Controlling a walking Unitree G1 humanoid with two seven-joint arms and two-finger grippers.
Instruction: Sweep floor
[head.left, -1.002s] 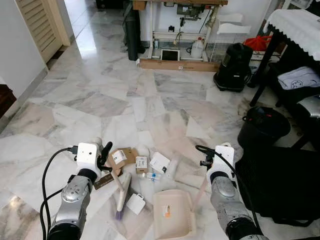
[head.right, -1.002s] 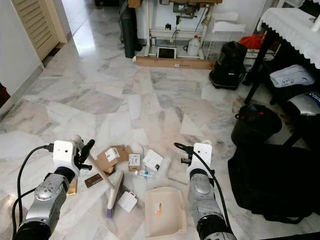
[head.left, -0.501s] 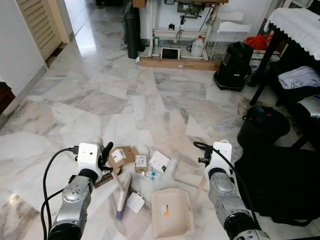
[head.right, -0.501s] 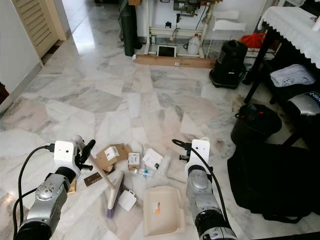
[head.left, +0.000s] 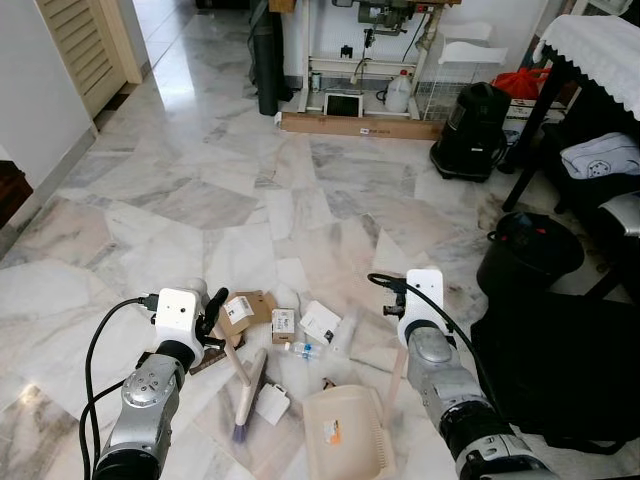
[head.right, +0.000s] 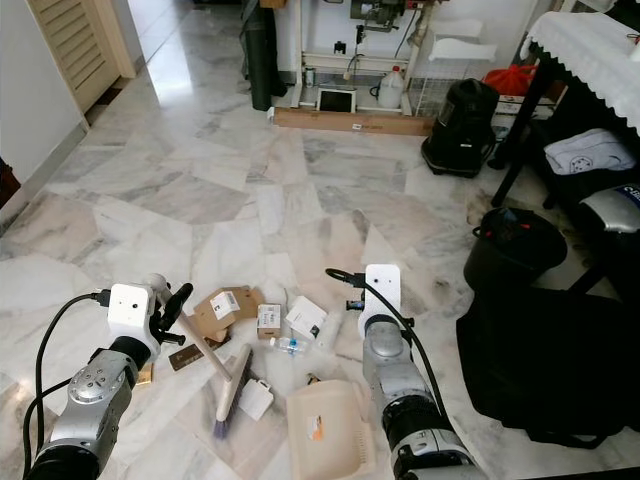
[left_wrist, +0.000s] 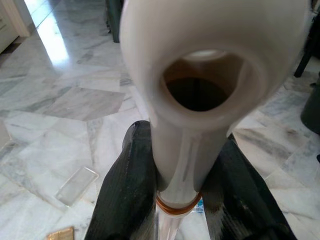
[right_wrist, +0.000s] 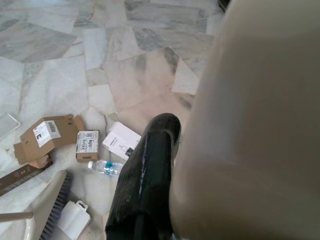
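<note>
Marble floor (head.left: 200, 200) is strewn with litter just beyond the dustpan (head.left: 345, 435), which is held tilted by its handle in the right gripper (right_wrist: 150, 175). Left of the dustpan the brush (head.left: 246, 392) is clamped by its pale handle between the left gripper's (left_wrist: 177, 185) fingers (left_wrist: 125, 190), bristles down. Its long axis runs toward the robot, so the cardboard box (head.left: 240, 312), small cartons (head.left: 283, 325) and bottle (head.left: 300, 350) lie beyond both tools; the brush is judged nearer.
</note>
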